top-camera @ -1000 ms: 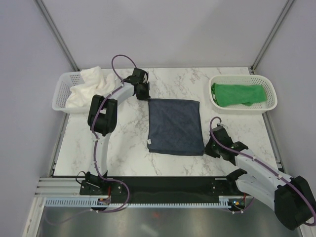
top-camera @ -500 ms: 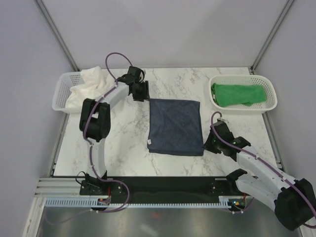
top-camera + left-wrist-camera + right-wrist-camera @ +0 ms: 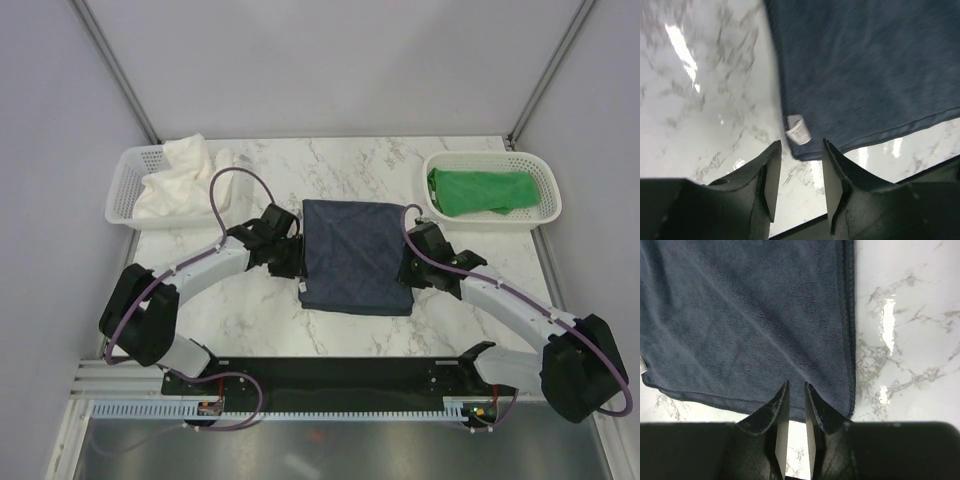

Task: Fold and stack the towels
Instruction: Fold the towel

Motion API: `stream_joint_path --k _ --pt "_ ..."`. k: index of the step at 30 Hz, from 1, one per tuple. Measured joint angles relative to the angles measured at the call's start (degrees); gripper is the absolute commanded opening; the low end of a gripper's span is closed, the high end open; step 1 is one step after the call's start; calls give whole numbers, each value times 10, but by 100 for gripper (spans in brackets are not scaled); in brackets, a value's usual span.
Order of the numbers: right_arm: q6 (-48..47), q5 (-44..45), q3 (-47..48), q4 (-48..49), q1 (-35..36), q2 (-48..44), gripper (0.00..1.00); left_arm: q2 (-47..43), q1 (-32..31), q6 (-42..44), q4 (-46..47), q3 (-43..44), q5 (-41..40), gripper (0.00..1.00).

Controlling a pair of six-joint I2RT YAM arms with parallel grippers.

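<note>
Jaws of left gripper (image 3: 800, 145) parted, empty, at left edge of dark navy-blue rectangular cloth towel (image 3: 355, 255), by small white tag (image 3: 796, 129). Right gripper (image 3: 796, 385) jaws narrowly apart, empty, over towel's right side (contact unclear). Towel flat, smooth, mid white marble table (image 3: 250, 320). Left wrist view blurred; wrist views crop towel.

Left arm (image 3: 200, 270): forearm toward 2 o'clock | left gripper (image 3: 801, 150): jaws parted | right arm (image 3: 500, 298): forearm toward 10 o'clock | right gripper (image 3: 796, 386): jaws narrowly parted
</note>
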Motion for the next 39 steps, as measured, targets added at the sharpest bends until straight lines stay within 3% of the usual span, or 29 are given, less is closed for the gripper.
stream_joint_path --k 9,13,18,21,26,36,39 --pt "65 1 -124 78 72 -15 25 -17 -11 -75 32 -132 -12 37" --pt "92 7 -166 90 94 -68 26 -88 -18 -95 57 -191 -13 53" --pt "106 9 -176 90 97 -88 25 -189 -25 -124 77 -219 -8 56" --pt "110 11 -176 90 98 -88 26 -177 -25 -135 99 -219 -7 56" --pt "113 14 -176 90 101 -89 26 -96 -27 -148 112 -218 -6 50" --pt "112 18 -179 86 102 -103 25 -77 -34 -155 147 -214 -4 41" --pt "113 18 -179 83 102 -103 26 -61 -34 -158 150 -206 -1 30"
